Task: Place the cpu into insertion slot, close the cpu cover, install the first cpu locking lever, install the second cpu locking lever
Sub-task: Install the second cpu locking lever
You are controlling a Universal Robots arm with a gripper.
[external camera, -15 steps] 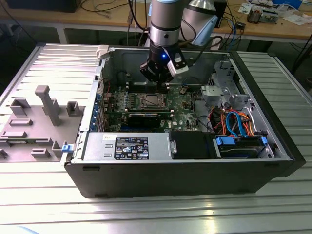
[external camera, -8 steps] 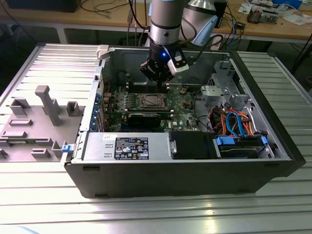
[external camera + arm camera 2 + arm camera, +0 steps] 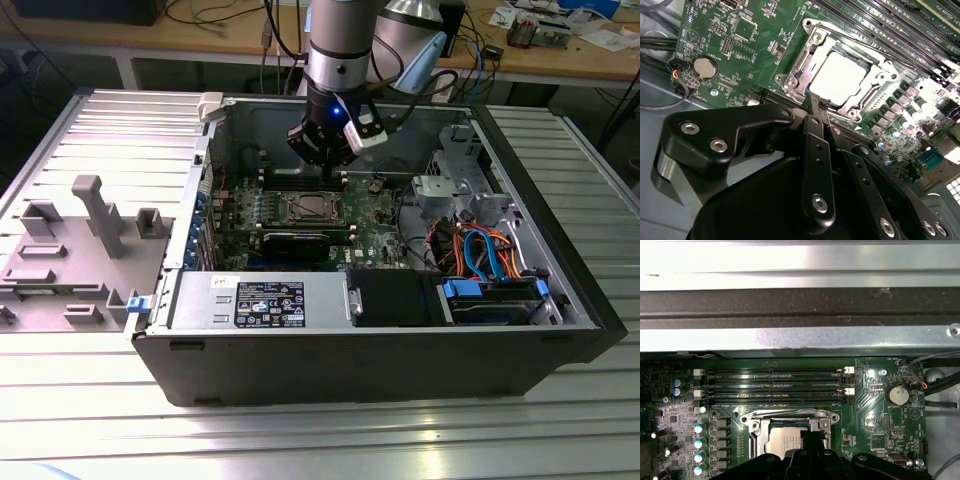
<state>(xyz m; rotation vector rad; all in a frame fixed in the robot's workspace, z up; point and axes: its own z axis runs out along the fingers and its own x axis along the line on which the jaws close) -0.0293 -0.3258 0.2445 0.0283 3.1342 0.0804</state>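
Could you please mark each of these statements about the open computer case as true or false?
1. The dull silver-grey square cpu lies in the insertion slot on the green motherboard. True.
2. The thin silvery metal cpu cover is folded down around the cpu. True.
3. The black gripper is holding the cpu in the air. False: its fingers are pinched together, empty, at the cover's edge.
4. A round silver coin battery sits on the motherboard. True.
5. In the exterior view, the arm reaches over the grey plastic fixtures outside the case. False: it reaches down inside the case, over the socket.
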